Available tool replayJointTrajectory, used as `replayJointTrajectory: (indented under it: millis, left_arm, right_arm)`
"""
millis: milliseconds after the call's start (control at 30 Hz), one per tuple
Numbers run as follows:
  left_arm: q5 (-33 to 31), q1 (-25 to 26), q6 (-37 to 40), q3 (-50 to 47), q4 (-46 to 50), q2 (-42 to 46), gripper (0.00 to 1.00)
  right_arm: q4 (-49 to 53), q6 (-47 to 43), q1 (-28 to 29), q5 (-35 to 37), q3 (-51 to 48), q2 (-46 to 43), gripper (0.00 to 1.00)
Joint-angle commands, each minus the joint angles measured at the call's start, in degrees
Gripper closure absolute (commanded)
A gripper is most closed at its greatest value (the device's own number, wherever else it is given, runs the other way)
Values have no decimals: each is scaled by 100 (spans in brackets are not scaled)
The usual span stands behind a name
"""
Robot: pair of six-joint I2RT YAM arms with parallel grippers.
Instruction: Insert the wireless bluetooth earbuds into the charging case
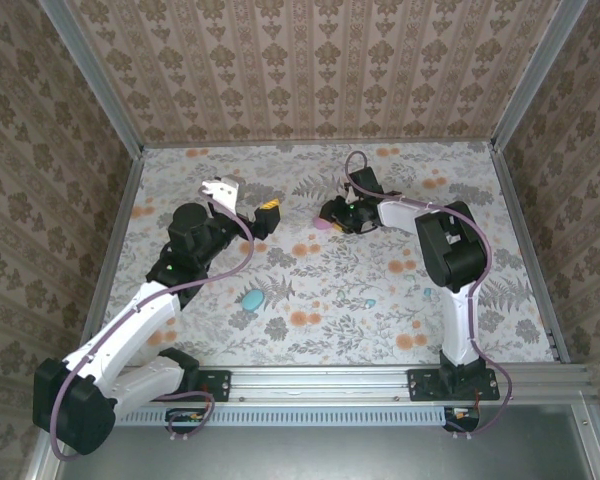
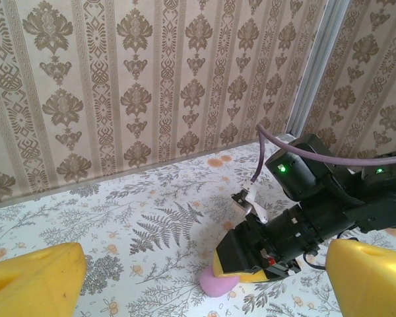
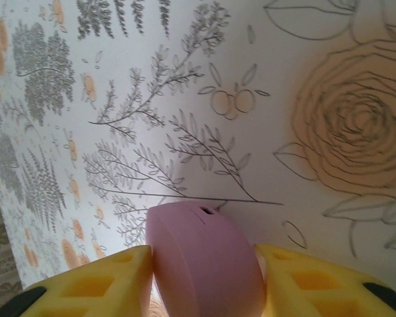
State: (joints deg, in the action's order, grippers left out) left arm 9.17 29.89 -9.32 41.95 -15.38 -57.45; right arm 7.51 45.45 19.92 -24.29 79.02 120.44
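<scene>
A closed pink egg-shaped charging case rests on the flowered table at the back middle. My right gripper straddles it, low over the table. Its left pad touches the case, and a thin gap shows at its right pad, so the jaws stand slightly open. From the left wrist view the case pokes out under the right gripper. My left gripper is wide open and holds nothing, facing the case from the left. Two tiny blue-green earbuds lie nearer the front.
A teal egg-shaped case lies front left of centre. Patterned walls close in the back and both sides. The right arm stretches across the right half, and the left arm crosses the left half.
</scene>
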Motion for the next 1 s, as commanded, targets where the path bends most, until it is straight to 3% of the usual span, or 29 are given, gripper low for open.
replayJointTrajectory:
  millis: [0, 267, 367, 500, 633, 967]
  left_arm:
    - [116, -45, -78, 122, -134, 6, 6]
    - [173, -45, -158, 188, -153, -80, 6]
    - [197, -45, -129, 251, -106, -113, 6]
    - [227, -45, -153, 302, -137, -199, 5]
    - [345, -44, -231, 344, -175, -283, 5]
    - [423, -40, -158, 372, 3, -249, 5]
  right_arm:
    - [629, -219, 12, 275, -78, -231, 52]
    - [1287, -846, -62, 535, 9, -699, 44]
    - [1876, -1587, -158, 1168, 206, -1078, 42]
    - [1933, -2571, -448, 1883, 117, -1428, 40]
    - [2613, -3444, -740, 2270, 590, -1116, 38]
    - [3204, -4765, -947, 1910, 1451, -259, 34]
